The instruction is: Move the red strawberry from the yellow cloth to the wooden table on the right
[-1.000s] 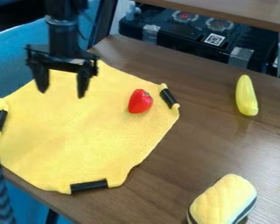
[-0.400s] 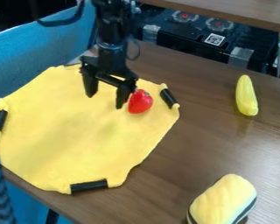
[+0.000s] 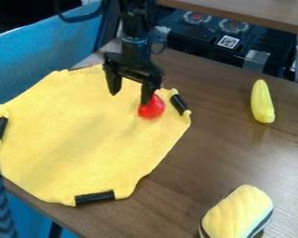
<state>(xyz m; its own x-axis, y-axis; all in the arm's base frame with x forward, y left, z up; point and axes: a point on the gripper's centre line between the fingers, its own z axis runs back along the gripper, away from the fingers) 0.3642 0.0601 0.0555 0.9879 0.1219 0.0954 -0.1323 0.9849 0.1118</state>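
Brown table (image 3: 207, 153), yellow cloth (image 3: 71, 130) — strawberry (image 3: 152, 109) bright red (partly hidden) — end effector (image 3: 130, 99) spread.

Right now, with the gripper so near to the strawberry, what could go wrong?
One finger of the open gripper overlaps the strawberry in view, so moving down might knock it away. The strawberry lies on the yellow cloth, which the fingertips could catch and wrinkle.

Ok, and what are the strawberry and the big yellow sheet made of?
The strawberry looks like smooth plastic, since it's shiny, though it could be rubber. The yellow sheet seems to be soft, dull cloth, with gentle wrinkles.
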